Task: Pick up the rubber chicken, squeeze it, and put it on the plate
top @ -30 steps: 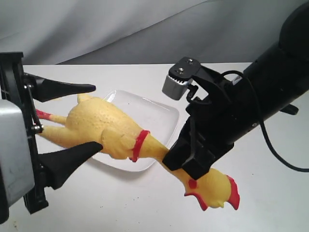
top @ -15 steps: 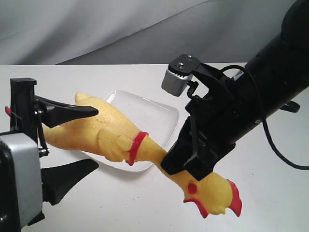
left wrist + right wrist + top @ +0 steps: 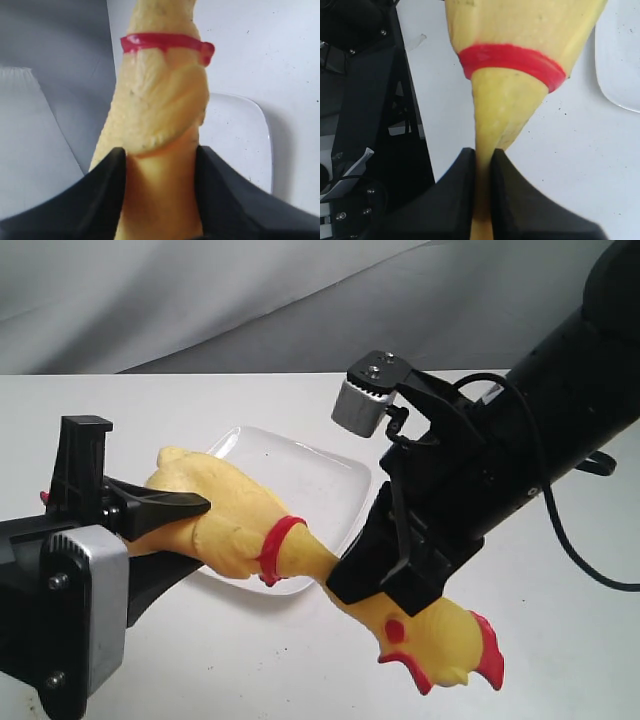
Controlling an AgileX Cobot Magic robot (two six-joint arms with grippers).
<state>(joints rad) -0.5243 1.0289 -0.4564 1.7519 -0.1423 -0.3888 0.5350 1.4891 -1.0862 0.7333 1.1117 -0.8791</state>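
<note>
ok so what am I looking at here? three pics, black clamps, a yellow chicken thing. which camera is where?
It is a robot with two arms, each ending in a two-finger gripper. The wide picture comes from a camera off the arms. The two close-ups come from a camera on each wrist, looking out along the fingers. On the white table sits a white plate. The right gripper holds one rubber chicken over it. The left gripper is closing on the body. The right gripper pinches the neck thin, beyond the red band. The head sticks out past the plate.
</note>
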